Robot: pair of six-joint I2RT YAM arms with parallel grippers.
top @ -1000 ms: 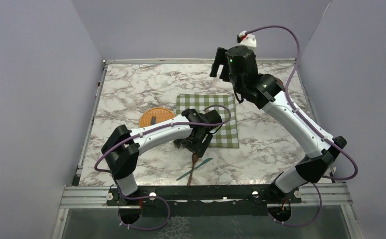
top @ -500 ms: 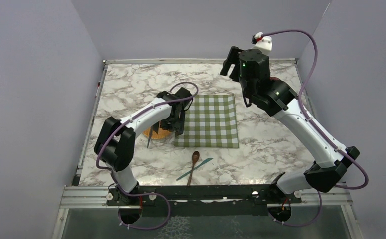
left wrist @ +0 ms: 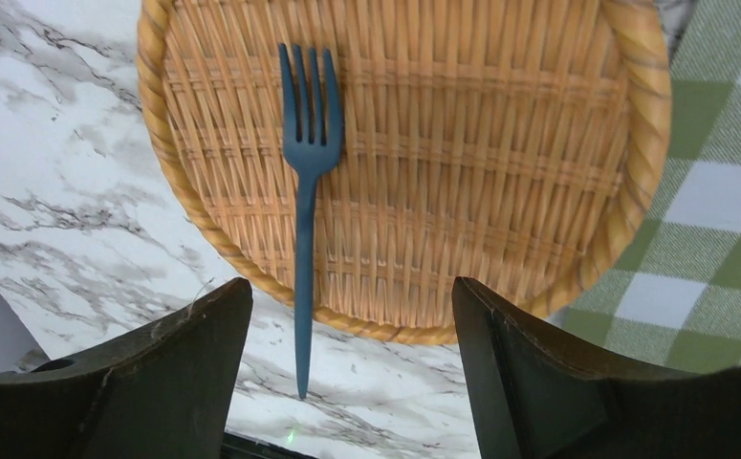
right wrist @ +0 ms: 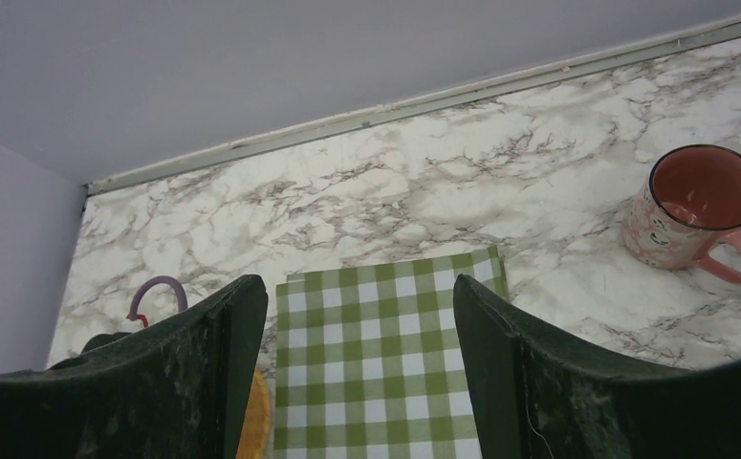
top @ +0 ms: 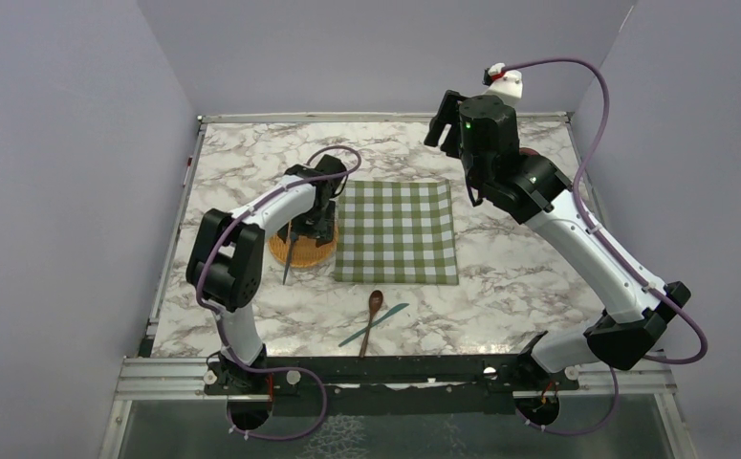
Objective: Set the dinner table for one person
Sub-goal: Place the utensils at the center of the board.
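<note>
Both spread wide, left tool (left wrist: 349, 296) over fork (left wrist: 305, 182), right tool (right wrist: 359, 287) aloft, mug (right wrist: 696, 206) markings unreadable

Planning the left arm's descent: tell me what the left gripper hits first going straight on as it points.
Probably the wicker plate near its rim, centred under the open left gripper; the blue fork lying on it, just off centre, might be touched first. Height is unclear.

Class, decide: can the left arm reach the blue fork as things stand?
Probably yes: the left gripper hangs open directly above the fork, which lies uncovered on the wicker plate, handle past its rim.
</note>
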